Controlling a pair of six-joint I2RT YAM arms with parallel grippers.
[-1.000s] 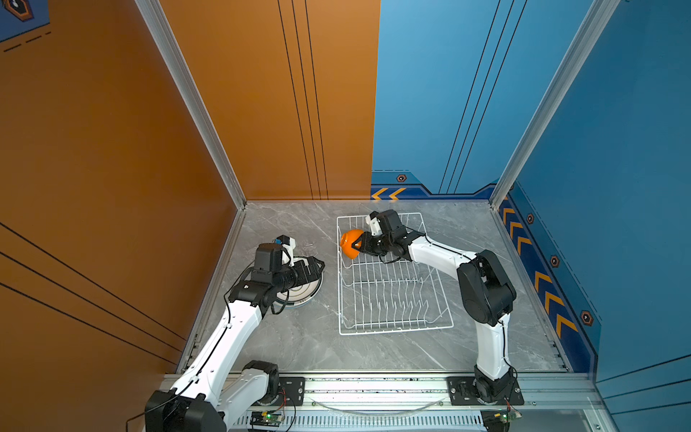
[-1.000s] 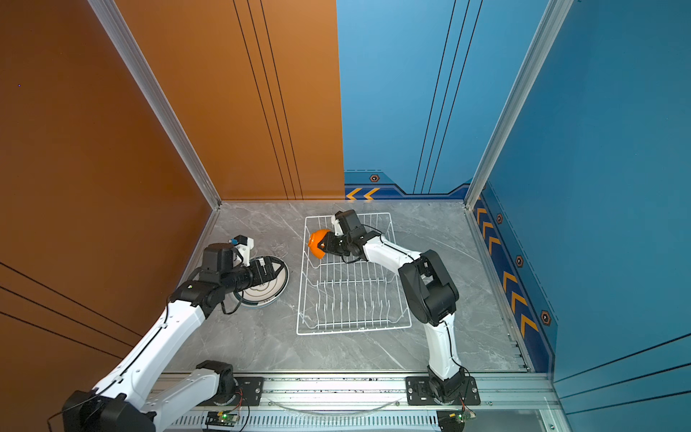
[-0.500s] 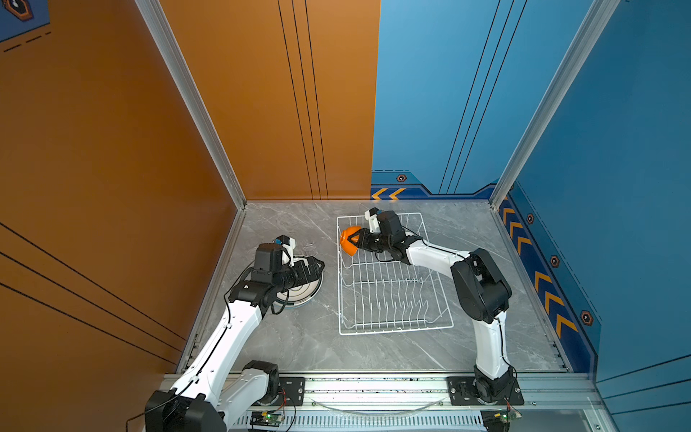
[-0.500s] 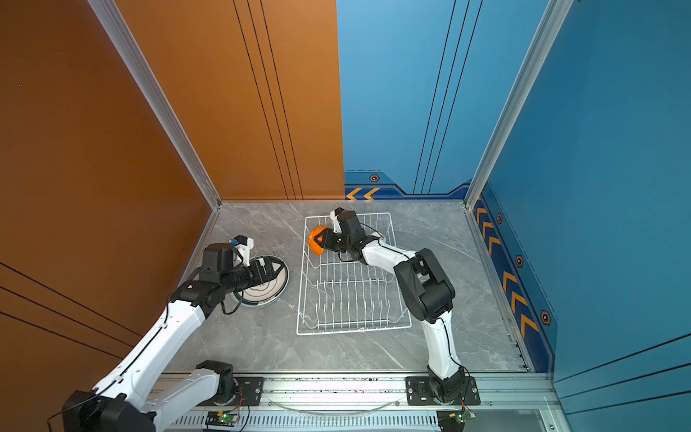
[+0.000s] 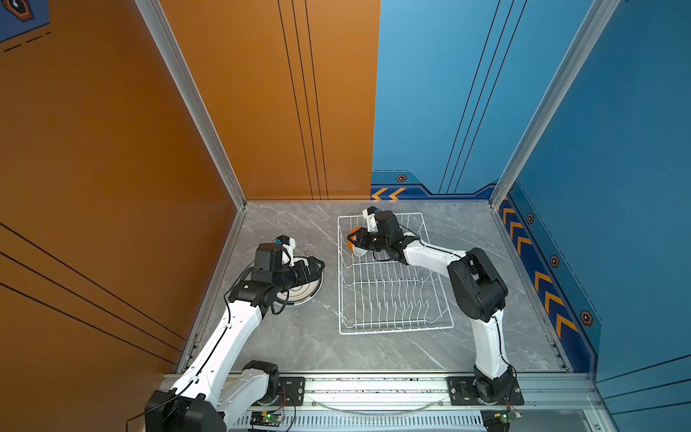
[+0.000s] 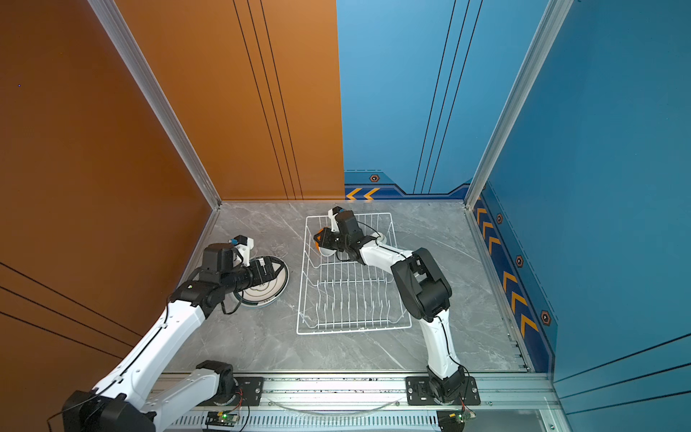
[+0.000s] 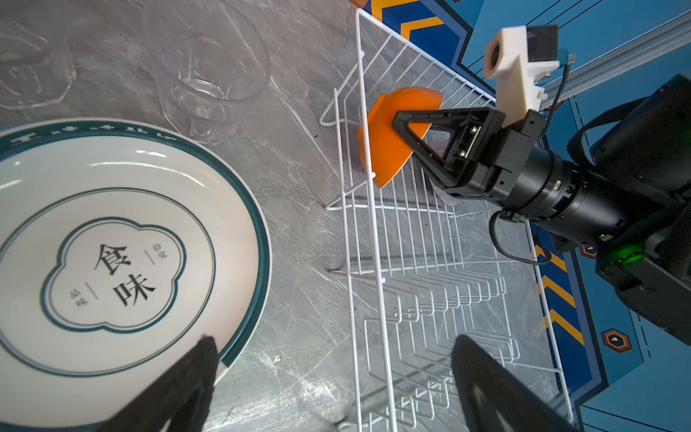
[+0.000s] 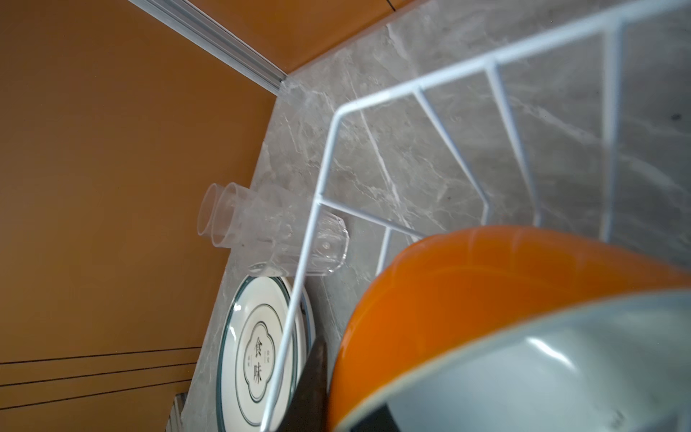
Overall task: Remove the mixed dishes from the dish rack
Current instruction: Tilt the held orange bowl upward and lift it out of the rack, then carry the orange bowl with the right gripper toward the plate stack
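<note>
Grip on the right is tight: my right fingers point(image 7: 445, 114) pinch the wall of the orange round bowl point(image 7: 385, 149), one finger outside it and one inside, as the right wrist view shows. The bowl stands tipped on its edge in the white wire dish rack point(image 5: 396, 330), at the rack's upper left corner in both top views, near the middle of the frame. Right against it or just behind it, I cannot tell which, sits a white bowl with fine ribbed lines point(image 7: 443, 194), mostly hidden by my right wrist. The rack itself sits in the lower middle of the frame, rows of upright prongs across its floor.

My left fingers point(image 7: 493, 392) are spread wide. In both top views they hang over the right edge of a white round plate with a dark teal rim and a centre emblem point(image 7: 112, 262). The plate lies flat on the grey marbled desk point(image 5: 299, 348), left of the rack and apart from it, in the lower left-centre of the frame. Two small clear glasses point(image 7: 205, 74) stand on the desk just above the plate in the frame, near the rack's upper left corner but apart from it.
</note>
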